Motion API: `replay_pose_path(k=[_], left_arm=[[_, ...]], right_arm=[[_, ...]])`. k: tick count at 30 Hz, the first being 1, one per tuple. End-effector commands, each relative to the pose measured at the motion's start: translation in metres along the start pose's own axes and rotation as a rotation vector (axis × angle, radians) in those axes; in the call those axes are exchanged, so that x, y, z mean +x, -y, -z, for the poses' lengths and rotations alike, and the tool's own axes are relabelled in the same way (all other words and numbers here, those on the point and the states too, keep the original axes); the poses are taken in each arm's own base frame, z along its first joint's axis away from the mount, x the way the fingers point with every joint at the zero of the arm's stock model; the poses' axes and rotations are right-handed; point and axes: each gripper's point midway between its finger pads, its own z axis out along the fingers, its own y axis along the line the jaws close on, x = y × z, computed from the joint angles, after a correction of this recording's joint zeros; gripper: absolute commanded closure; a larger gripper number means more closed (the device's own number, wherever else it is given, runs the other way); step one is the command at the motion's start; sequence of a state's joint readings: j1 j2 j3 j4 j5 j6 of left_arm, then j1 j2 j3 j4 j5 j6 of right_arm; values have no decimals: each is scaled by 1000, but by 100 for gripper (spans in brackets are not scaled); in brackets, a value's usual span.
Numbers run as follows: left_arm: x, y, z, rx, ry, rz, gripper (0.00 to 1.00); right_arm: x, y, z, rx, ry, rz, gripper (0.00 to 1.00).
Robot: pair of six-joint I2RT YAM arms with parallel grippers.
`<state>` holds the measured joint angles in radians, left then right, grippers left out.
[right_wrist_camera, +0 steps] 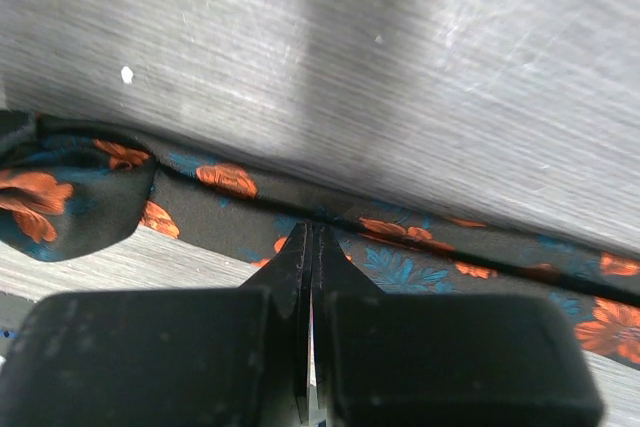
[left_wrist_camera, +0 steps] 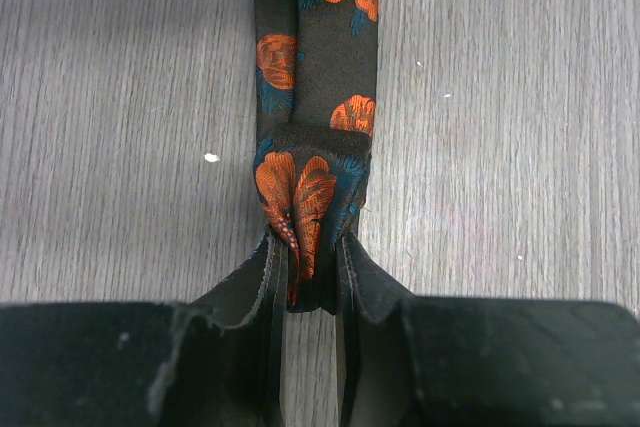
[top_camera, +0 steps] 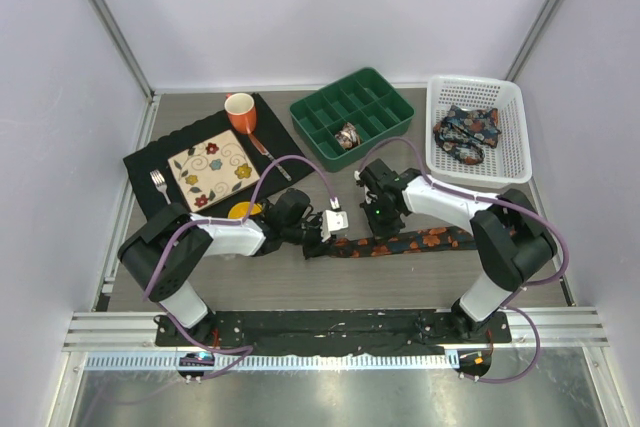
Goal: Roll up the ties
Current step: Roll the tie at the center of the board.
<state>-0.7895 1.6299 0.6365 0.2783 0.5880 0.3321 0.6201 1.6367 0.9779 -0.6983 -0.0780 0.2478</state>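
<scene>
A dark tie with orange flowers (top_camera: 420,241) lies as a flat strip across the table's front middle. My left gripper (top_camera: 316,243) is shut on its folded left end; in the left wrist view the fold (left_wrist_camera: 312,197) sits between the jaws (left_wrist_camera: 310,272) and the strip runs away from them. My right gripper (top_camera: 381,226) is shut, its tips (right_wrist_camera: 310,239) resting down on the strip (right_wrist_camera: 420,247) a little right of the fold. A rolled tie (top_camera: 347,135) sits in the green tray (top_camera: 380,87). More ties (top_camera: 466,133) lie bundled in the white basket (top_camera: 512,122).
A black placemat (top_camera: 150,162) at the back left holds a floral plate (top_camera: 212,169), an orange mug (top_camera: 240,111), a fork (top_camera: 160,185) and a knife (top_camera: 268,155). A yellow object (top_camera: 240,211) lies by the left arm. Walls close both sides.
</scene>
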Motion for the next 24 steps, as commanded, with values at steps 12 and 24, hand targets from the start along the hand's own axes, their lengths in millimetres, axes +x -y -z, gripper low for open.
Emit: replay_pose_path(k=[12, 24], left_arm=[[20, 2, 0, 15, -72, 27, 94], [20, 1, -1, 18, -78, 22, 94]], right_arm=[[-10, -7, 25, -28, 39, 27, 58], [5, 4, -7, 27, -52, 18, 67]])
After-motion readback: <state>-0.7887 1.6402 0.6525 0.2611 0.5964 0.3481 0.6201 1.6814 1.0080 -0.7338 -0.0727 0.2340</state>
